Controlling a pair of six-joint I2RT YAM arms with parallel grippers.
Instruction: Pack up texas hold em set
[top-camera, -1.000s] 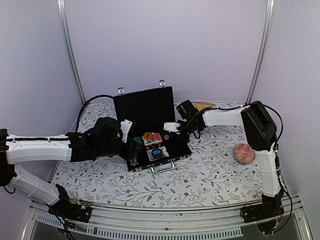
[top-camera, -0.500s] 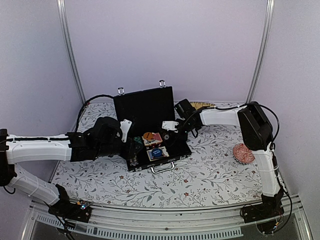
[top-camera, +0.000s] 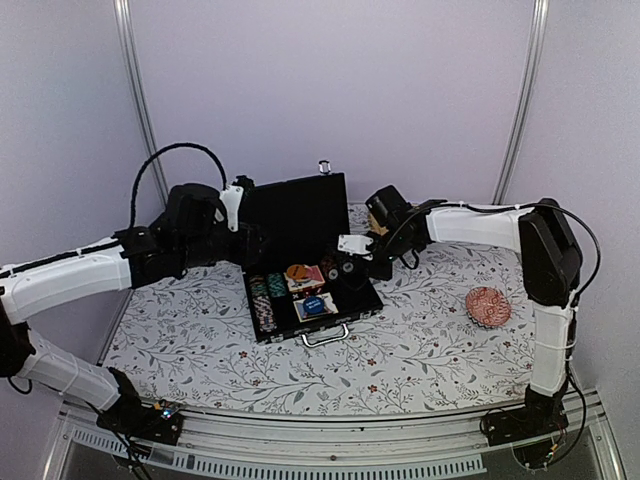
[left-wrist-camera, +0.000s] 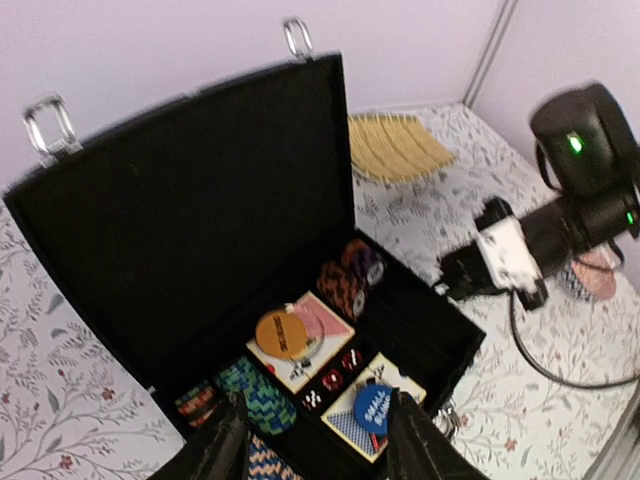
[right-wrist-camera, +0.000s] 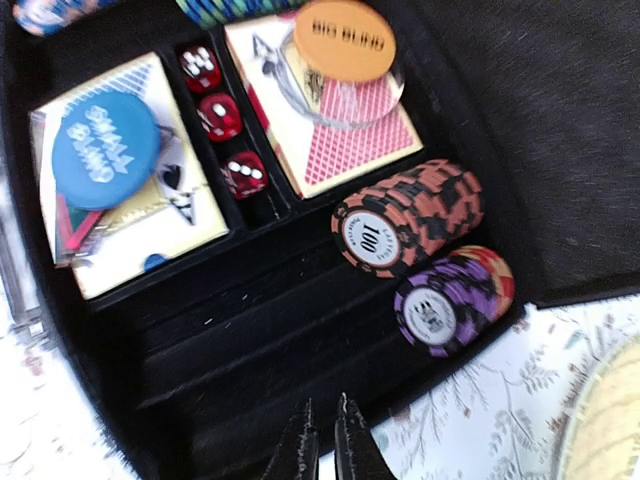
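At the black rectangular briefcase (top-camera: 295, 215), left claw (left-wrist-camera: 318, 428) gapes empty; right claw (right-wrist-camera: 322, 428) pinched, empty.

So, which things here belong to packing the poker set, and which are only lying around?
Part of the job: black briefcase, chip stacks, card decks, red dice, orange disc, blue disc.
Just lying about: straw mat, red patterned dish.

Left wrist view: left gripper (left-wrist-camera: 318, 452) cropped by bottom edge, only blurred fingertips (left-wrist-camera: 222, 445) showing; near end of chip row (left-wrist-camera: 262, 400) masked behind them; red patterned dish (left-wrist-camera: 590, 278) half behind right arm. Right wrist view: right gripper (right-wrist-camera: 322, 440) cropped to two tips; blue chips (right-wrist-camera: 45, 10) and straw mat (right-wrist-camera: 612, 395) clipped at edges; lettering on purple chip stack (right-wrist-camera: 452, 297) blurred
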